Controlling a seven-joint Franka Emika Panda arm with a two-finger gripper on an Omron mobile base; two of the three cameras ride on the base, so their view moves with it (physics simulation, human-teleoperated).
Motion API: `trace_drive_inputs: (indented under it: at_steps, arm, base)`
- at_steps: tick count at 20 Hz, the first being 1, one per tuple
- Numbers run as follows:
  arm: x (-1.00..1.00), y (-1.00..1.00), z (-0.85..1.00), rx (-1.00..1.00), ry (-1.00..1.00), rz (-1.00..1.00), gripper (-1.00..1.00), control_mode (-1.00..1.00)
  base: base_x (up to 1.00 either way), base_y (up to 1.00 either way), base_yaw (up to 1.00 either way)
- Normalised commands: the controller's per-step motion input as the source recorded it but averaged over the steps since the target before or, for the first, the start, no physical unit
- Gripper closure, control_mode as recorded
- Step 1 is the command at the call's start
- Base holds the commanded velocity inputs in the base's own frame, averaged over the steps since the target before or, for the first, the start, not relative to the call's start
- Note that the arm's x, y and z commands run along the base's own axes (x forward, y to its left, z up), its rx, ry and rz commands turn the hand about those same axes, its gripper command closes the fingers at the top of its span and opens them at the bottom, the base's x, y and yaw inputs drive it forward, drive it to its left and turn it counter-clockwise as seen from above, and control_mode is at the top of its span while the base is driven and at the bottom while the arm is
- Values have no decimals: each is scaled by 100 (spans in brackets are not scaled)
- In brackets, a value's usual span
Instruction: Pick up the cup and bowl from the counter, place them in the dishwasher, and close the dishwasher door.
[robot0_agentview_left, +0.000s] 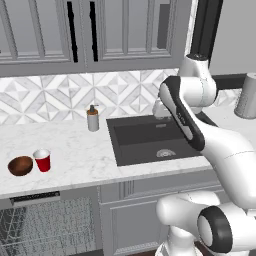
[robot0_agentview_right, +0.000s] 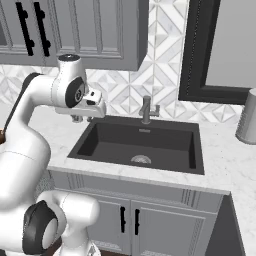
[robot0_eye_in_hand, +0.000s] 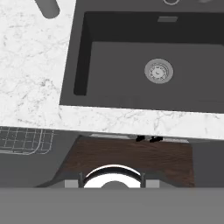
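Dishwasher (robot0_agentview_left: 47, 225): sitting nearest, below the counter at far left of the left base view; silver wire rack showing inside, under a black control strip; a corner of the rack also showing at lower left in the hand view.
Dishwasher door: not making out its panel clearly; leaving its position unrecorded.
Lower cabinets (robot0_agentview_right: 145, 215): standing grey beneath the sink, two black handles side by side in the right base view.
Counter (robot0_agentview_left: 75, 155): lying white with faint grey veins, running left to right above the cabinets.
Bowl (robot0_agentview_left: 20, 165): resting upright on the counter near its front edge, far left, above the dishwasher.
Cup (robot0_agentview_left: 42, 160): standing upright on the counter just beside the bowl, on its right; touching or apart, cannot tell.
Sink (robot0_agentview_left: 150, 137): sitting dark and recessed in the counter, right of the cup and well apart from it; round drain (robot0_eye_in_hand: 158, 71) showing in its floor.
Gripper (robot0_agentview_right: 84, 116): hanging above the near left corner of the sink, looking down at counter edge and basin; jaw spacing not readable, cannot tell whether released or clenched; grasping nothing visible.
Soap bottle (robot0_agentview_left: 93, 119): standing upright at the back of the counter, left of the sink.
Faucet (robot0_agentview_right: 146, 110): rising behind the sink, centred on its far edge.
Backsplash (robot0_agentview_left: 55, 95): running grey-and-white patterned along the far wall, grey upper cabinets above.
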Motion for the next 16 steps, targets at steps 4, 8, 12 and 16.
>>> trace_drive_inputs:
  at_steps: [4,8,12,16]
  arm:
    - [-40,9,0,0,-4,1,-100,-100]
    - [-84,38,0,0,-8,0,-100,-100]
    - [-76,33,-4,1,-2,0,-100,-100]
    - [-69,21,-7,3,0,0,-100,-100]
  base:
    - [0,0,0]
    - [0,0,0]
    - [0,0,0]
    - [0,0,0]
